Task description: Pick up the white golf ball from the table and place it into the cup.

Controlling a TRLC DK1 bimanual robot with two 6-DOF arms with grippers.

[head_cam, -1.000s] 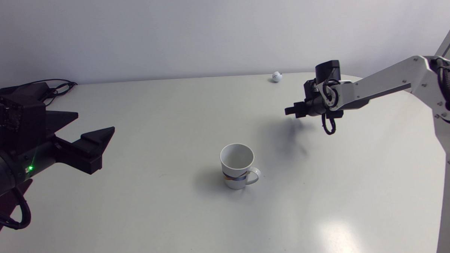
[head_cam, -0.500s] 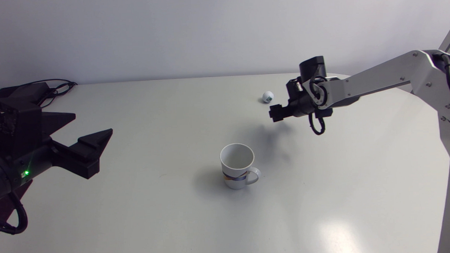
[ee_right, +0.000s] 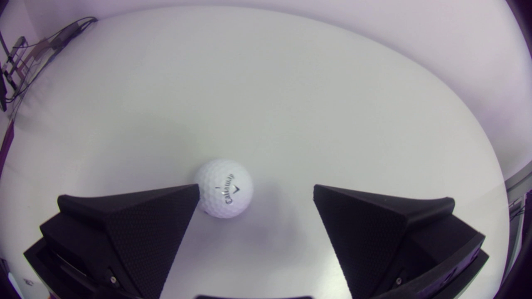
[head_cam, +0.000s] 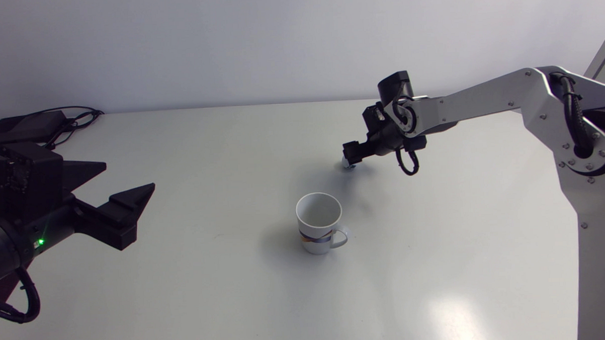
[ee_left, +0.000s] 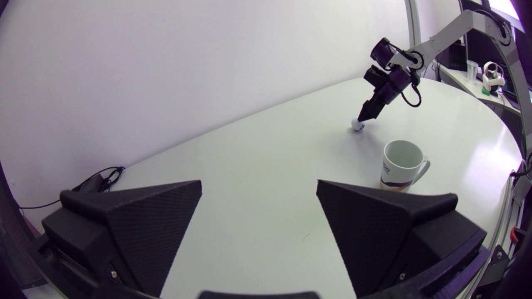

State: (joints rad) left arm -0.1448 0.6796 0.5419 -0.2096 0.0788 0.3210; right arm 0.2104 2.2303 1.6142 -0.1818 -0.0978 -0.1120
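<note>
Golf ball (ee_right: pixel 224 187) lies between spread fingers of my right gripper (ee_right: pixel 256 187), touching one; cup (head_cam: pixel 318 221) stands near middle of tabletop.

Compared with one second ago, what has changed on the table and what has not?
The golf ball has moved from the table's far edge toward the cup. The right arm swung to the left, and the right gripper, open, now has the ball beside one finger. The cup kept its place; the left gripper hardly moved, open.
</note>
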